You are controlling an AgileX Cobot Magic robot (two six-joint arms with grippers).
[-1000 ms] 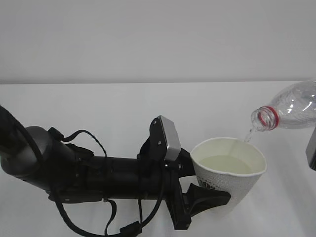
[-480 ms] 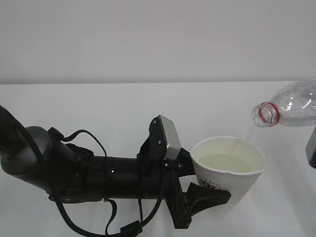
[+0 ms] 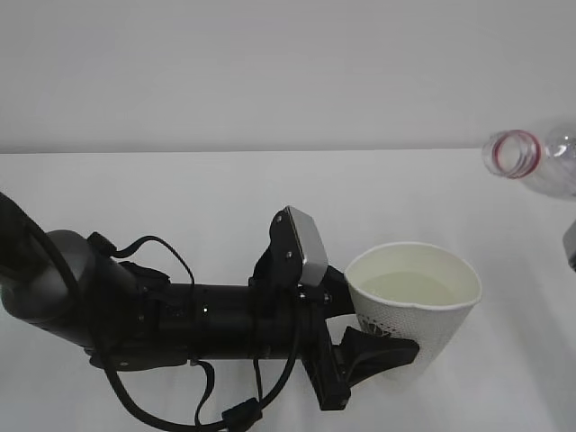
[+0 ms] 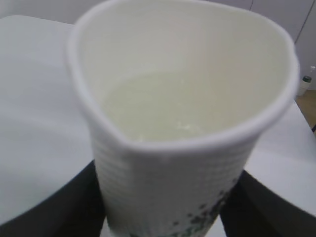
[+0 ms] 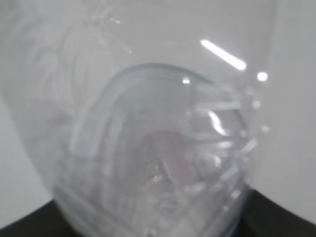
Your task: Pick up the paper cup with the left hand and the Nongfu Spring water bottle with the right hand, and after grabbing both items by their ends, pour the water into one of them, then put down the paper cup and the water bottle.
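Half-full paper cup (image 3: 416,301) holds water (image 3: 407,288); bottle (image 3: 533,160) looks empty.

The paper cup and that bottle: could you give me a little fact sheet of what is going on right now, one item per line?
Paper cup: white paper cup, upright, rim squeezed out of round
Cup contents: water well below the rim
Cup holder: left claw gripping its lower side
Bottle: clear Nongfu Spring water bottle, red neck ring, no cap, tipped sideways up at the right
Bottle holder: right claw closed on its base, shown in the right wrist view
Pouring: no stream visible
Surface: white table
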